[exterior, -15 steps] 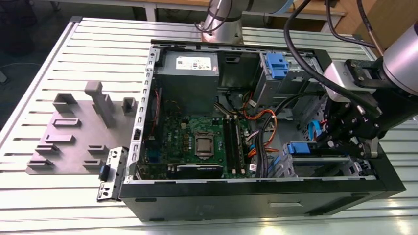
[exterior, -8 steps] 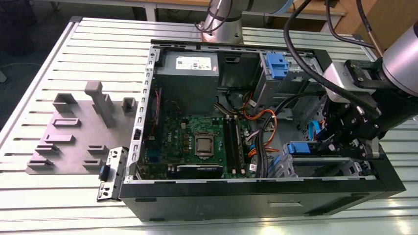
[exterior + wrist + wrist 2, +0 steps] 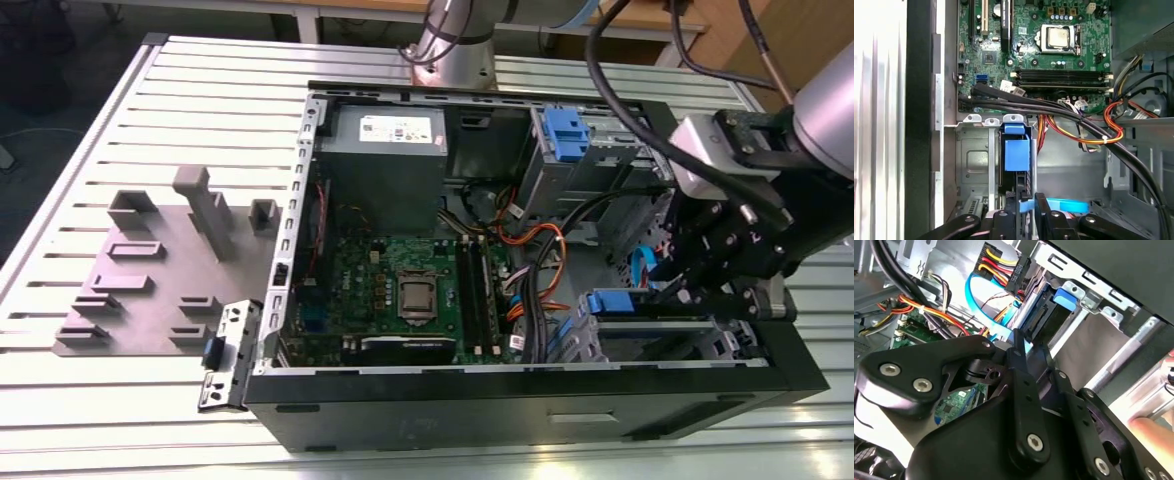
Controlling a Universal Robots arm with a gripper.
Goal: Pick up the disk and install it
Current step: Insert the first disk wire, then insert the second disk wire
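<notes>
Hanging over the open computer case (image 3: 534,385), the gripper (image 3: 714,275) sits at the exterior view's right, above the lower drive bay (image 3: 661,335). The disk (image 3: 1016,155) stands on edge in that bay, with its blue plastic end (image 3: 621,302) sticking up. In the first wrist view the black fingers (image 3: 1041,210) reach toward the disk's near end, and a light blue flat cable (image 3: 1066,205) lies just beside them. Whether the fingers are squeezing the disk or are loose cannot be told. The green board (image 3: 400,290) lies flat inside the case, and orange and black wires (image 3: 1104,132) run across it. A grey tray (image 3: 154,265) rests on the table (image 3: 80,400) beside the case.
</notes>
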